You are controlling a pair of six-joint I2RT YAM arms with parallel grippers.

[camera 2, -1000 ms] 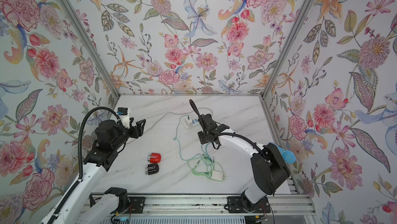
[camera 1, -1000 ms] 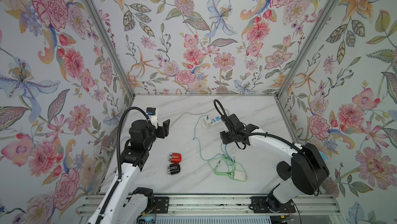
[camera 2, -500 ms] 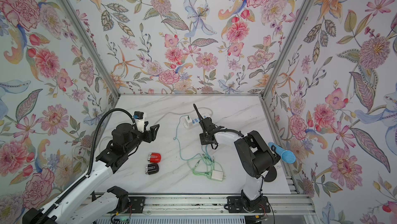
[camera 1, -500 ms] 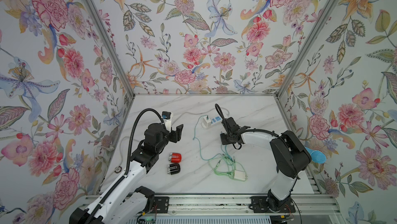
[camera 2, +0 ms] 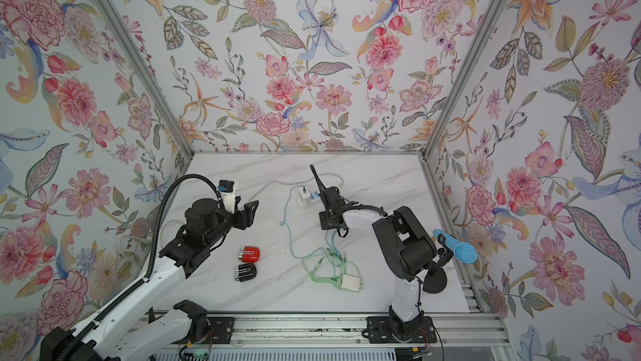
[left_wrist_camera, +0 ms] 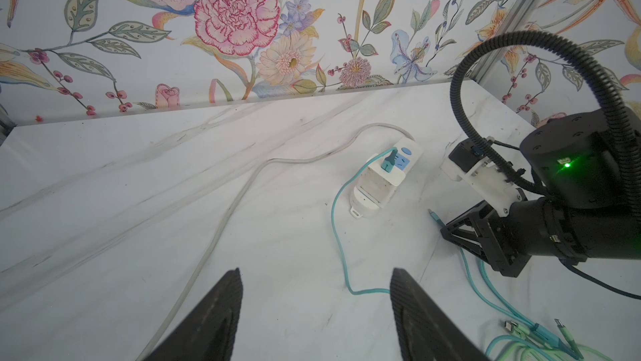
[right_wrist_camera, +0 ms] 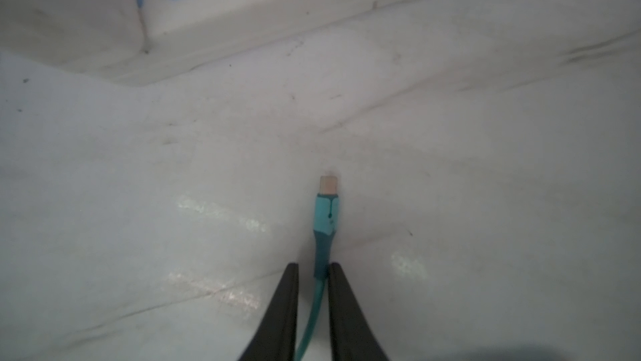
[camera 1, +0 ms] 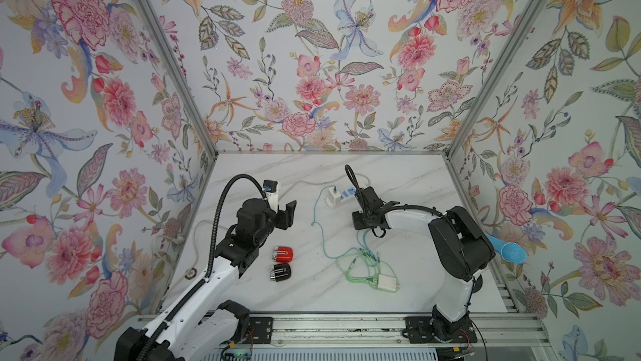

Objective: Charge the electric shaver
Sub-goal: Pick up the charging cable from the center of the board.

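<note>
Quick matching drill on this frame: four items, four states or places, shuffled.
1. red shaver
2. teal cable plug
3. left gripper
4. white adapter

A. open, holding nothing
B. between the fingers of the right gripper
C. lying beside the black shaver
D. among the green cables

Pairs: 1-C, 2-B, 3-A, 4-D

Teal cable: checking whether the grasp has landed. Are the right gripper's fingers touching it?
Touching. The right wrist view shows the teal cable between the fingers of the right gripper, flush against one behind its connector; the other side is less clear.
</note>
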